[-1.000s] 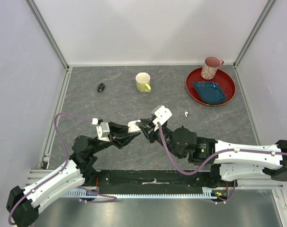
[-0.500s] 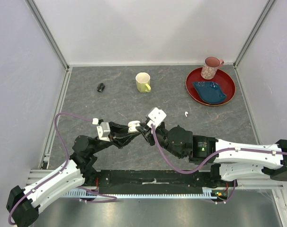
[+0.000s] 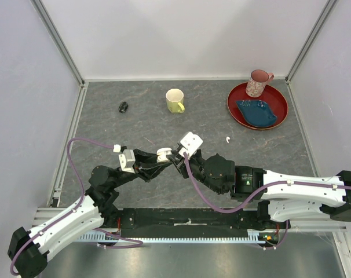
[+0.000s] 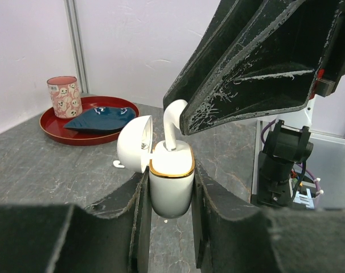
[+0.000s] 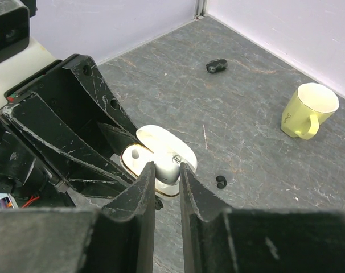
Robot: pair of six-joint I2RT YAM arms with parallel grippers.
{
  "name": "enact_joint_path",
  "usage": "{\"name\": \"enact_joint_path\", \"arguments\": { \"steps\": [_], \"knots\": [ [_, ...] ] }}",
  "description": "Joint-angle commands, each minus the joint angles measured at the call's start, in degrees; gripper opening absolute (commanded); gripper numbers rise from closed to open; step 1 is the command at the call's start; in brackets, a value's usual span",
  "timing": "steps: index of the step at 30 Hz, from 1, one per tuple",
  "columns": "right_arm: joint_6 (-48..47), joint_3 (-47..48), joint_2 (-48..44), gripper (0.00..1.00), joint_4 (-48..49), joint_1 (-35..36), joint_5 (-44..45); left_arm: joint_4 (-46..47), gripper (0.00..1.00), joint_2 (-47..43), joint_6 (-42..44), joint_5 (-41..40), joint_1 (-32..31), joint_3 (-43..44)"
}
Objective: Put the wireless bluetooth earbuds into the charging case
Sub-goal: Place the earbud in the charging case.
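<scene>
Nearest the arm bases, at the front middle of the bench (image 3: 106,127), the charging case (image 4: 171,185) is held upright by the left tool (image 4: 170,196). The tool is drawn in narrow, with its two fingers pressed flat against opposite sides of the case. The lid (image 4: 132,142) is hinged open to one side, so the gold-rimmed mouth of the case is left uncovered.

Directly above that mouth, a white earbud (image 4: 172,122) is pinched at its head by the right tool (image 5: 167,173), which is closed to a thin gap around it. The stem is lowered into the case while the rounded head is seen standing above the rim. How deep the stem sits cannot be told. The two tools are brought tip to tip over the case.

Just beside the case, a black earbud (image 5: 221,181) is seen lying loose on the bench. Farther to the right, a second white earbud (image 3: 227,139) lies well apart from both tools.

Beyond these, a yellow mug (image 3: 175,101) is stood upright near the far middle. A small black item (image 3: 123,106) lies to its left, too small to be made out. At the far right, a red plate (image 3: 278,99) carries a blue dish (image 3: 256,113) and a pink patterned cup (image 3: 258,83).
</scene>
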Motion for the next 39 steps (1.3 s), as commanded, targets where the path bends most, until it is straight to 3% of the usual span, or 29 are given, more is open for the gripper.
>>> {"name": "enact_joint_path", "arguments": {
  "steps": [1, 15, 19, 27, 29, 31, 35, 39],
  "knots": [
    [-1.0, 2.0, -0.7, 0.0, -1.1, 0.1, 1.9, 3.0, 0.02, -0.6, 1.6, -0.8, 0.2, 1.6],
    [0.4, 2.9, 0.3, 0.0, -4.5, 0.1, -0.8, 3.6, 0.02, -0.7, 1.9, -2.0, 0.1, 1.7],
    [1.2, 3.4, 1.1, 0.05, -5.1, 0.1, -1.4, 3.7, 0.02, -0.9, 1.7, -2.2, 0.2, 1.7],
    [4.6, 5.4, 1.9, 0.28, -7.2, 0.2, -0.6, 3.6, 0.02, -1.8, 1.3, -3.5, 0.1, 0.9],
    [5.7, 5.6, 1.8, 0.47, -6.9, 0.1, 0.3, 3.6, 0.02, -1.8, 1.3, -3.6, 0.2, 0.8],
    [7.2, 5.7, 1.2, 0.54, -6.0, 0.1, 1.8, 3.5, 0.02, -1.8, 1.1, -3.6, 0.2, 0.9],
    [9.5, 5.6, -0.2, 0.82, -4.3, 0.0, 4.1, 3.6, 0.02, -1.6, 0.8, -3.5, 0.1, 0.8],
    [11.8, 5.6, -2.5, 0.94, -1.8, -0.9, 4.9, 3.6, 0.02, -1.8, 0.6, -3.5, 0.1, 0.7]
  ]
}}
